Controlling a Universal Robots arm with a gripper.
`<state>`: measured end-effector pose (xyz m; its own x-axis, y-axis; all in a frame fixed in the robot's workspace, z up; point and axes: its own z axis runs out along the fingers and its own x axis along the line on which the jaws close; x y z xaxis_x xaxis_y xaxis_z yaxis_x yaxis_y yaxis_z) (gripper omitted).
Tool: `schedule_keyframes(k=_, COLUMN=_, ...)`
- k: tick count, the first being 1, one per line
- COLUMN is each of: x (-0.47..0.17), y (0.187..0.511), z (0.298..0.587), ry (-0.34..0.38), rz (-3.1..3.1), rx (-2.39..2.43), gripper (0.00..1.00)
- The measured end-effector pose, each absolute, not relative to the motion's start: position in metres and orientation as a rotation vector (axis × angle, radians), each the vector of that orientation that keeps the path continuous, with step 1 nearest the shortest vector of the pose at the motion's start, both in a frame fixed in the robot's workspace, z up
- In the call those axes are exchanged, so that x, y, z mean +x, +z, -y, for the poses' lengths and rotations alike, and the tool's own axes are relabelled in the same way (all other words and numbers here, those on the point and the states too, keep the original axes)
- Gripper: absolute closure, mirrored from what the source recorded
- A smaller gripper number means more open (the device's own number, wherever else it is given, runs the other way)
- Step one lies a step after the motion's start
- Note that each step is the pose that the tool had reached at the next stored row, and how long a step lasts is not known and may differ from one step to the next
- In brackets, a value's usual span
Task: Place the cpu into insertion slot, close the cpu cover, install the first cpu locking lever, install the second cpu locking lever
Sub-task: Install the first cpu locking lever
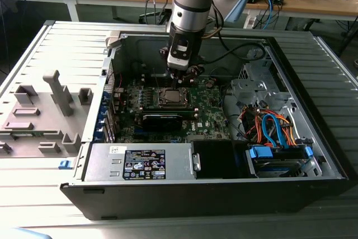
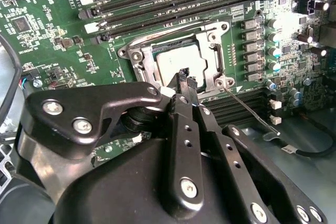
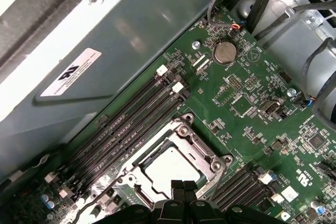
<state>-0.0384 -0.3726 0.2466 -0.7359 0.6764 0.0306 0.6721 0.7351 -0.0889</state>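
cpu seated in slot, cover down. Claw closed, empty, at its edge. Lever step in hand; needs hooking.

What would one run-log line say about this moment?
cpu: in slot | cover: down over cpu | gripper: shut, empty, just above socket edge | lever: sticks out, unlatched

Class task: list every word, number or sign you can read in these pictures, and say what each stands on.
None reads with certainty.
Power supply label: print too small to read.
White sticker on the case wall: a dark mark, print blurred.
Motherboard: white lettering too small to read.
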Motion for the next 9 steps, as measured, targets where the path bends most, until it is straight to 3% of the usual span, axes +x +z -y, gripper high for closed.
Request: schedule_keyframes(k=9, x=-0.0384, y=0.2466, z=0.3727, ry=0.112, rz=2.883, rx=-1.083, gripper=0.89)
